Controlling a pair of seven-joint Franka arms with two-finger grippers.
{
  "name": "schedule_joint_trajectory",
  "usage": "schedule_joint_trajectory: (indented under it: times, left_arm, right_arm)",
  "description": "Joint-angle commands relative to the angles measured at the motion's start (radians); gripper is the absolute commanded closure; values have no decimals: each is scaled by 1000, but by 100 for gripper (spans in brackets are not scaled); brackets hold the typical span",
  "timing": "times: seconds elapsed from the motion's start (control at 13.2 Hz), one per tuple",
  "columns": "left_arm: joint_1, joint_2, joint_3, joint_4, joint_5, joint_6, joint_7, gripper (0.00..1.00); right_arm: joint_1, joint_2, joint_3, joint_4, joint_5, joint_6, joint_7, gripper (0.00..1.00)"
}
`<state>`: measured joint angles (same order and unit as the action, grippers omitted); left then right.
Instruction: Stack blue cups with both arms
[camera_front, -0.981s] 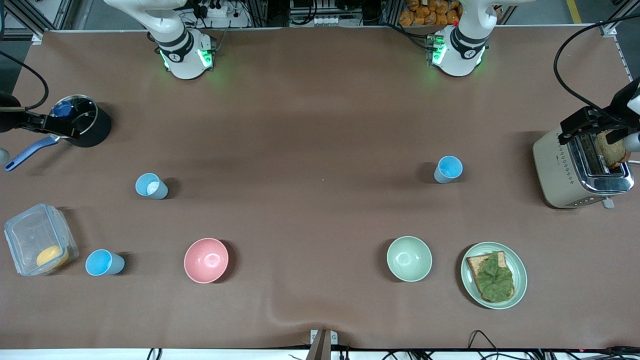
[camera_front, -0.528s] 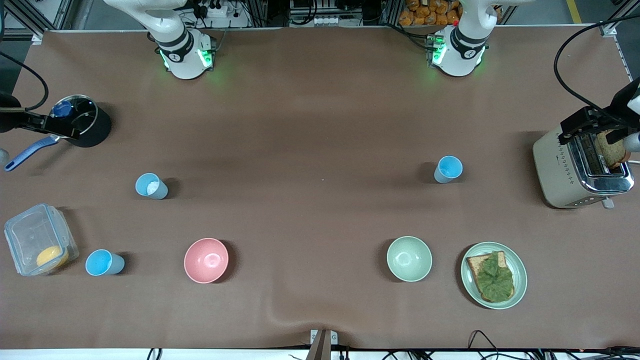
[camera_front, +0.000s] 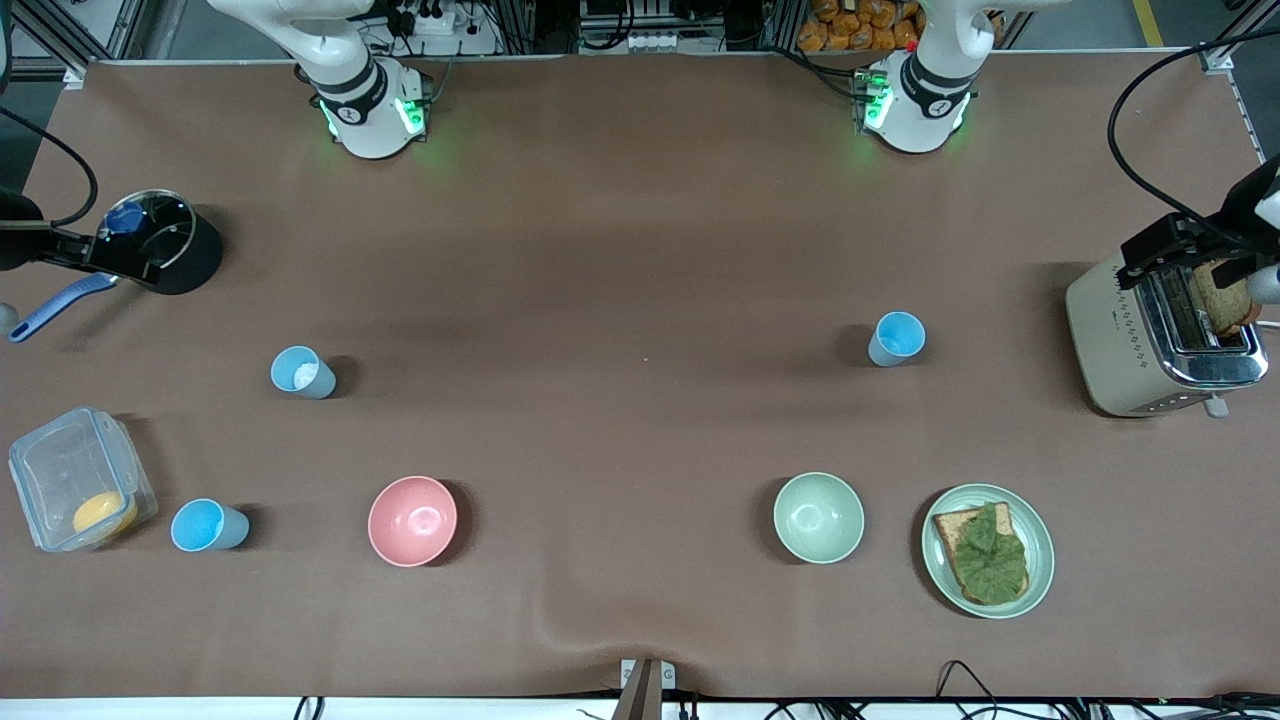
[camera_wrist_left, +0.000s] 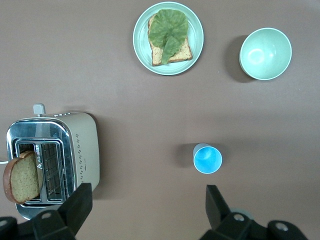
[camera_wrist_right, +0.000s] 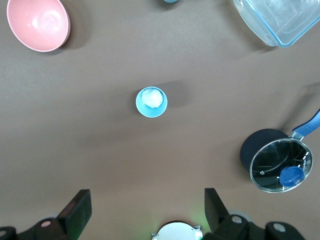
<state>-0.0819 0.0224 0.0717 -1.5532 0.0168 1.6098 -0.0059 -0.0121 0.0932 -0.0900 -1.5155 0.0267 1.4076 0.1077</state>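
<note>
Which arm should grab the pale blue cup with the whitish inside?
Right. The pale cup stands at the right arm's end, in line with the open right claw; the open left claw hangs near the toaster at its own end.

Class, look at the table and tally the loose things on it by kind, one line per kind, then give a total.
Blue cups: 3
Bowls: 2
Plate with bread and lettuce: 1
Toaster: 1
Lidded black pot: 1
Clear container: 1
Total: 9
</note>
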Motion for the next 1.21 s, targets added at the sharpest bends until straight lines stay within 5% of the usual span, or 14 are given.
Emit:
schedule_joint_trajectory:
  times: [0.0, 0.45, 1.13]
  left_arm:
    - [4, 5, -1, 18, -11, -16, -16, 0]
    - [4, 5, -1, 18, -9, -16, -16, 0]
    - [4, 5, -1, 18, -11, -16, -16, 0]
  right_arm:
    - [-6, 6, 1, -11, -8, 8, 12, 0]
    - [-11, 175, 3, -35, -77, 28, -37, 0]
    - [-45, 197, 6, -494, -54, 596, -103, 0]
